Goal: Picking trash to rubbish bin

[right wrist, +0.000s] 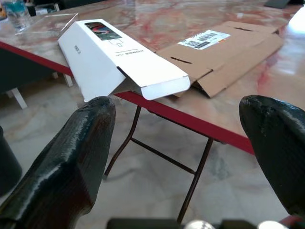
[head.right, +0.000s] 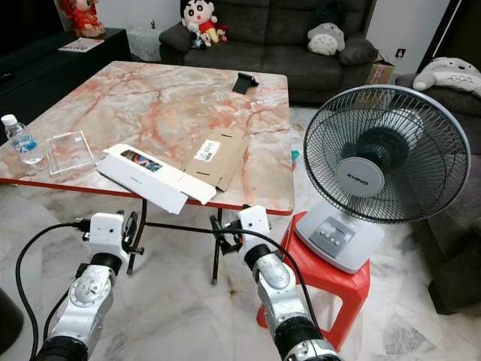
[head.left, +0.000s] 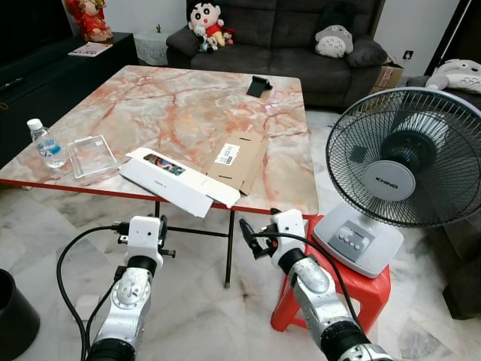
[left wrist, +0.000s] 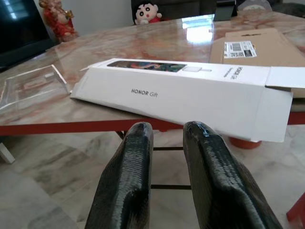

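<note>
Living room, marble table (head.left: 180, 105). White box (head.left: 179, 180) overhangs the near edge, long axis along it, just above and ahead of both grippers. Right gripper (right wrist: 183, 143): fingers wide apart, nearer the open flap. Left gripper (left wrist: 167, 138): fingers nearly together.

Marble-top table (head.left: 180, 105), pink-veined, red edge, thin dark legs, on pale marble floor (head.left: 45, 226).
On it: water bottle (head.left: 46, 144) upright at near left corner; clear plastic tray (head.left: 92, 157) just beside bottle; white HONOR Gift box (head.left: 179, 180) lying flat, overhanging near edge; flattened cardboard mailer (head.left: 239, 159) with shipping label, touching box; small black object (head.left: 258, 85) at far right side.
</note>
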